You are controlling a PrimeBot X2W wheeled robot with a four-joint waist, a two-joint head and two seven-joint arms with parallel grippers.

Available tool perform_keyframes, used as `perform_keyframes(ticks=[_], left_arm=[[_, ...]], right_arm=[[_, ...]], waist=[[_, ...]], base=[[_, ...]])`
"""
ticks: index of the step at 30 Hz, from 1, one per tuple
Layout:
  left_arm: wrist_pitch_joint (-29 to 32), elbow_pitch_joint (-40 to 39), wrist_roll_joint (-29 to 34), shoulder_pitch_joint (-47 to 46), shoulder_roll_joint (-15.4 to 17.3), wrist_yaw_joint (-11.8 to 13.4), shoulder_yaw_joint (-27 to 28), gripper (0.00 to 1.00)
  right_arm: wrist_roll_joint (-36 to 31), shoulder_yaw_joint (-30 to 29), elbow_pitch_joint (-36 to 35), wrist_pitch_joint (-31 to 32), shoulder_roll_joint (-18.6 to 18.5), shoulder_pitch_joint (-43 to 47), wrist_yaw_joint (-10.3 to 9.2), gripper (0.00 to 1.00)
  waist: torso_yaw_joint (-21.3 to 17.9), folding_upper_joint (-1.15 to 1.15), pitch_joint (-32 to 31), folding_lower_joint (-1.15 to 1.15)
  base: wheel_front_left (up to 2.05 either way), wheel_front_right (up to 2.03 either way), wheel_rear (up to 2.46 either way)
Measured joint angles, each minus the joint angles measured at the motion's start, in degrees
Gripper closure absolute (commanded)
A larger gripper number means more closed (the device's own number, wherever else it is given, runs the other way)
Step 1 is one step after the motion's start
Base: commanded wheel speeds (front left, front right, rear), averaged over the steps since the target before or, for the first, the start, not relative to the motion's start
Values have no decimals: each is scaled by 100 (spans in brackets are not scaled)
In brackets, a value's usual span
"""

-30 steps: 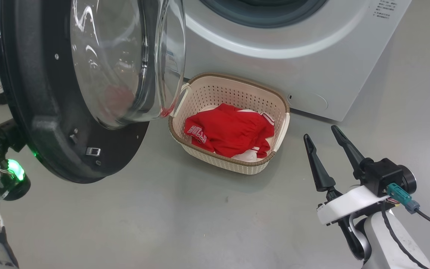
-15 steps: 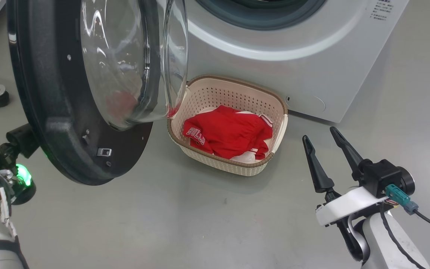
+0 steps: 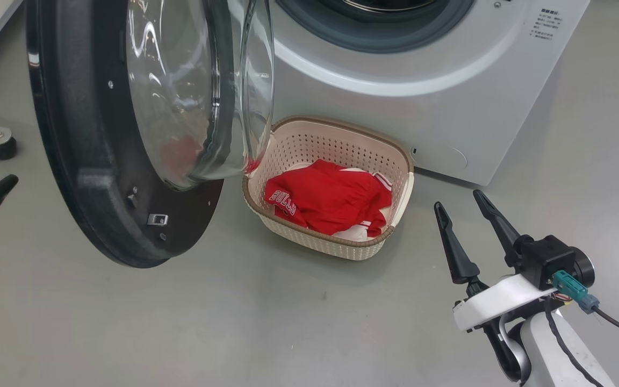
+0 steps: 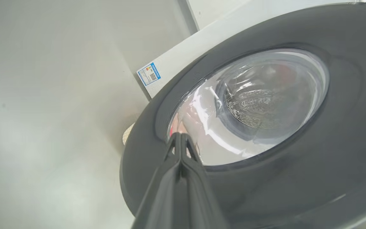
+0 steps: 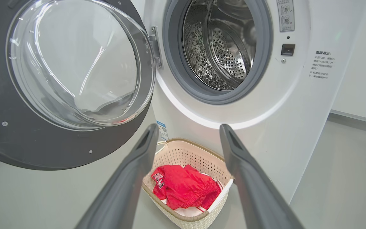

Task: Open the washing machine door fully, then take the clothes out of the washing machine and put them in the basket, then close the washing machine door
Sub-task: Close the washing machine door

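Grey floor (image 3: 234,322) bears the basket (image 3: 336,248) of clothes (image 3: 331,199); left pincer (image 4: 180,136) pressed together, right pincer (image 3: 456,198) spread.

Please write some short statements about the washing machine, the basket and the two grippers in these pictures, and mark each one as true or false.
1. The red clothes lie inside the cream basket. True.
2. The washing machine door is shut. False: it stands open, swung out to the left of the opening.
3. The right gripper is open and holds nothing. True.
4. The left gripper is open. False: its two fingers are pressed together.
5. The steel drum is packed with clothes. False: the part of it that shows holds no clothes.
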Motion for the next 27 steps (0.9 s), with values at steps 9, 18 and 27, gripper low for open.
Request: perform_keyframes(ticks=[9, 18, 27], left_arm=[[-1116, -1209, 675, 704, 229, 0, -859, 100], [-2516, -1846, 1290, 1484, 378, 0, -1631, 100], [-3768, -1933, 1667, 2008, 502, 0, -2194, 100]], right_arm=[[0, 66, 1, 0, 13, 7, 0, 0], [0, 44, 1, 0, 13, 8, 0, 0], [0, 12, 1, 0, 12, 8, 0, 0]], waist=[[26, 0, -52, 0], [26, 0, -34, 0], [20, 0, -12, 0]], base=[[0, 0, 0], [0, 0, 0], [0, 0, 0]])
